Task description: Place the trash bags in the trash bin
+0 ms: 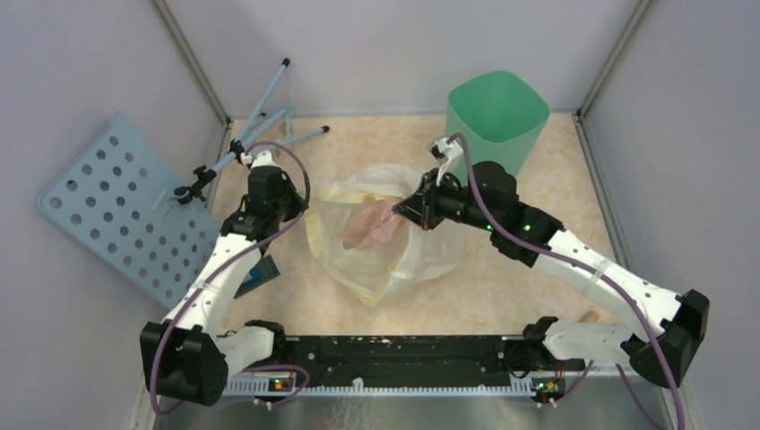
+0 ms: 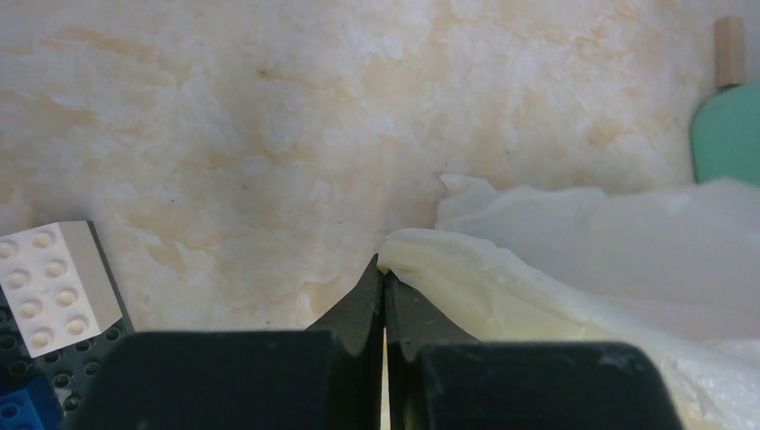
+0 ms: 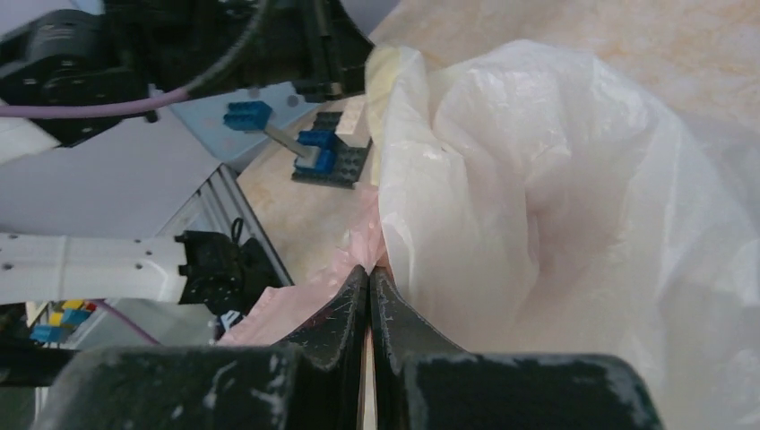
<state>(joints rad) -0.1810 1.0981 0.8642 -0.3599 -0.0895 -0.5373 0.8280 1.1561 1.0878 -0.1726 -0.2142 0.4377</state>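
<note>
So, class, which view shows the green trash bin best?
The top external view: nearly the whole trash bin shows, open rim up. The left wrist view catches only a green sliver at its right edge; the right wrist view shows none.

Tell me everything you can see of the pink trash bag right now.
The pink bag is thin, translucent, crinkled film, bunched up mid-table among the folds of the larger pale-yellow bag, showing through it from above. One wrinkled edge runs to the shut right gripper, which seems to pinch it. It lies outside the green bin.
</note>
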